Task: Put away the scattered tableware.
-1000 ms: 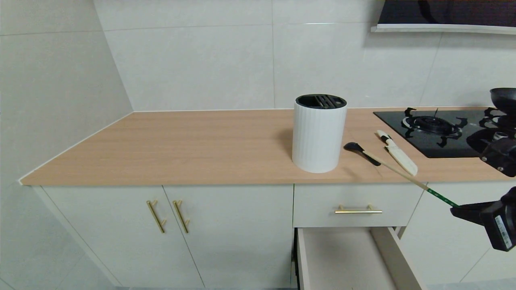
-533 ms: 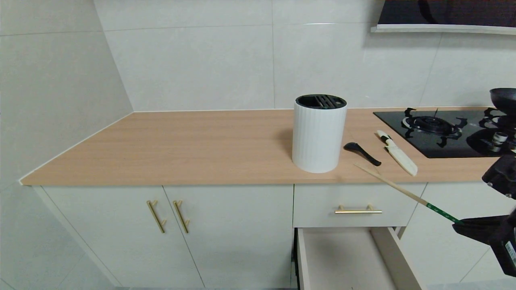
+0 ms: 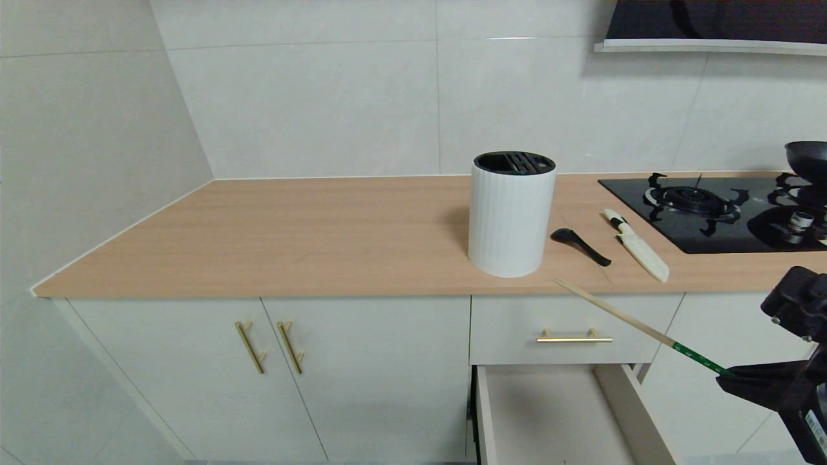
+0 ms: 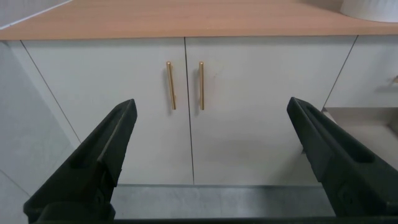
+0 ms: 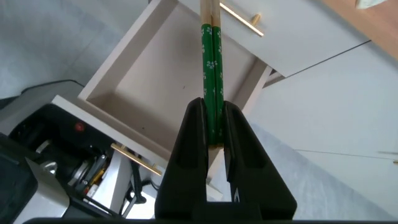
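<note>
The right gripper (image 3: 733, 376) hangs low at the near right, in front of the cabinets, its fingers pressed together on the green-patterned ends of a pair of chopsticks (image 3: 636, 323). The wrist view shows the two sticks (image 5: 210, 50) side by side, pinched between the black fingers of the gripper (image 5: 213, 109). From that grip the chopsticks slant up and to the left, their pale tips in the air at the near edge of the counter (image 3: 291, 232), just right of the foot of the holder (image 3: 510, 219).

The holder is a white ribbed cylinder with a black slotted top, standing upright on the counter. Right of it lies a black spoon (image 3: 579, 245), and right of that a pale knife (image 3: 636, 245), the two near each other but apart. The stove (image 3: 711, 210) fills the far right of the counter, with a dark pot (image 3: 807, 155) on it.

Under the counter a shut drawer (image 3: 574, 323) with a gold handle sits behind the chopsticks, and under it the open drawer (image 3: 555, 413) is pulled out, below the sticks.

The left gripper (image 4: 210, 106) is spread wide, low and facing the cupboard doors (image 4: 185, 124) at the left.
</note>
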